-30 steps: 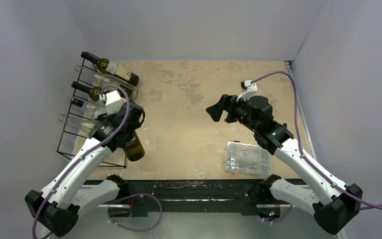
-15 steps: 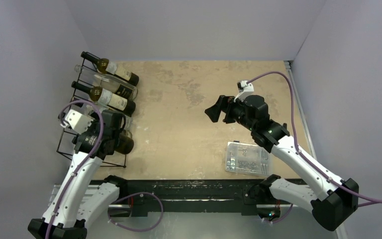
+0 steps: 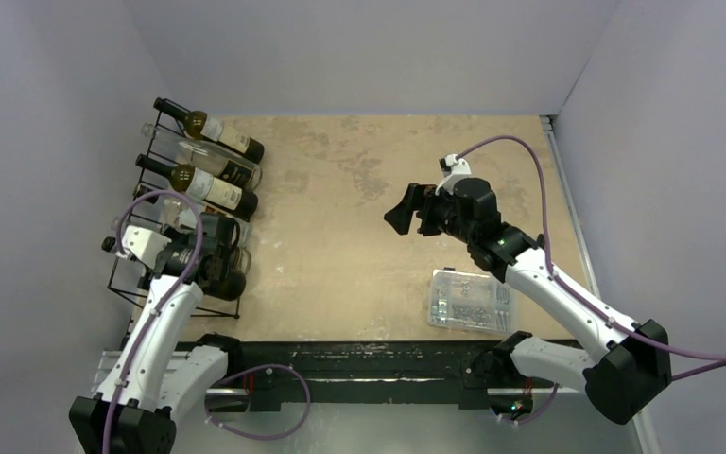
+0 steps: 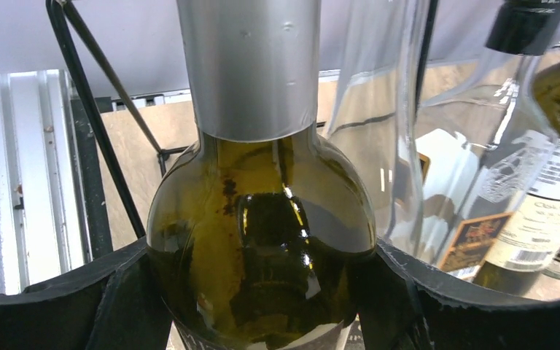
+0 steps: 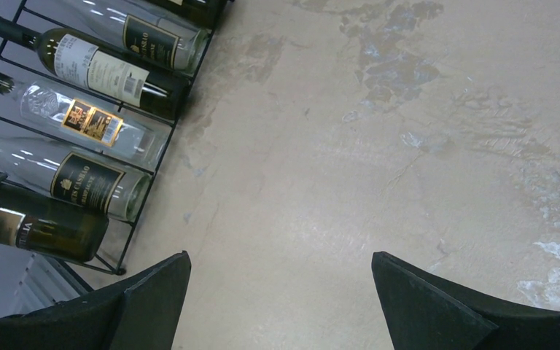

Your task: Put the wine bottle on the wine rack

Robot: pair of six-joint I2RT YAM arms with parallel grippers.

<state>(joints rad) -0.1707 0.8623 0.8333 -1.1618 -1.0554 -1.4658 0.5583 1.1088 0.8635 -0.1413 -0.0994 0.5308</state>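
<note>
Now the left pincer point(image 4: 262, 306) holds the wine bottle point(image 4: 262, 211) tight at its round shoulder. It is no longer out over the table point(image 3: 359, 170) beside the wine rack point(image 4: 91, 109); it lies in the rack's near row, next to the other bottles point(image 3: 213, 184). So the job looks almost done, and letting go comes next. The right pincer point(image 5: 281, 292) waits wide open, with nothing in it.

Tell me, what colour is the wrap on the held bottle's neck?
Matte silver neck wrap on the olive-green wine bottle; clearest in the left wrist view.
</note>
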